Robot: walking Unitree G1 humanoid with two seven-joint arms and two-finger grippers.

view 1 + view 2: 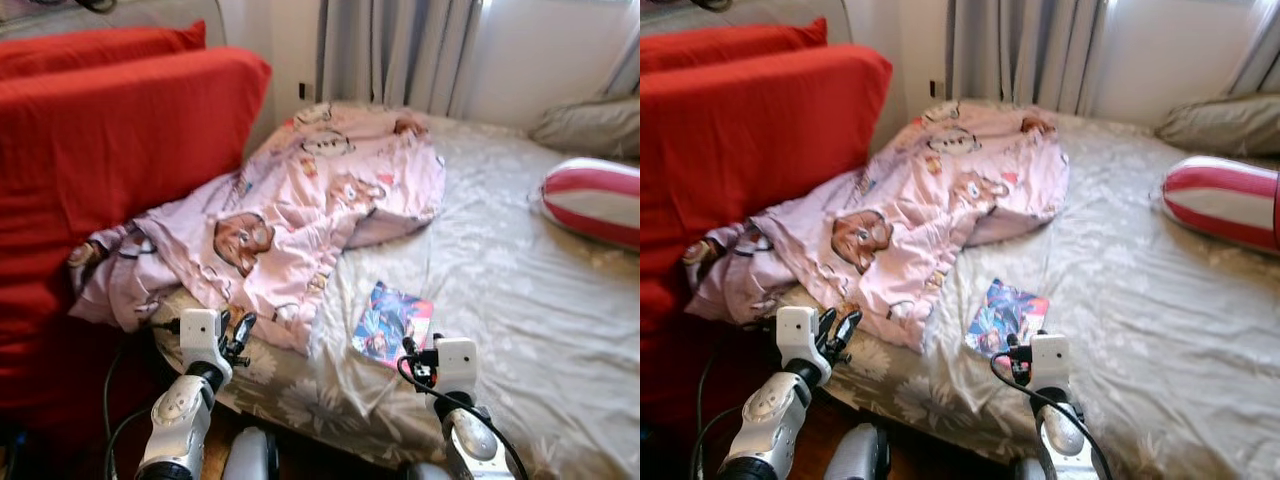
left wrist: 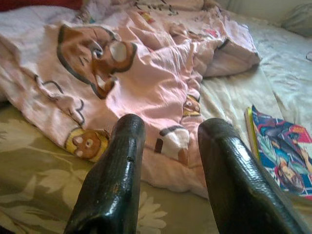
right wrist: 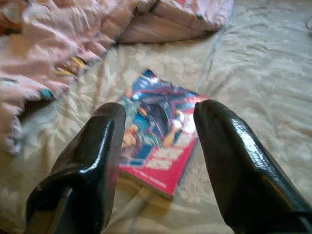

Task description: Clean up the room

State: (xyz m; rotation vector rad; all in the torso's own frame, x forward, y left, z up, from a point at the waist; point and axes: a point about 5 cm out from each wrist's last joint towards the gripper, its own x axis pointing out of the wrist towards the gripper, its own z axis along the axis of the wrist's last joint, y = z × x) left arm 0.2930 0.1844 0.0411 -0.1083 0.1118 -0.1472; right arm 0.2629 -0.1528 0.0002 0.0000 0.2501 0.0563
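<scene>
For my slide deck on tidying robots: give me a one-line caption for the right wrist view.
Open right gripper poised over a colourful comic book on the floral bedspread, pink cartoon blanket beside.

Pink cartoon-print blanket [image 1: 320,210] at centre, red cushions [image 1: 110,150] upper left, red-and-white striped pillow [image 1: 592,200] right, beige floral sheet [image 1: 520,290].
</scene>
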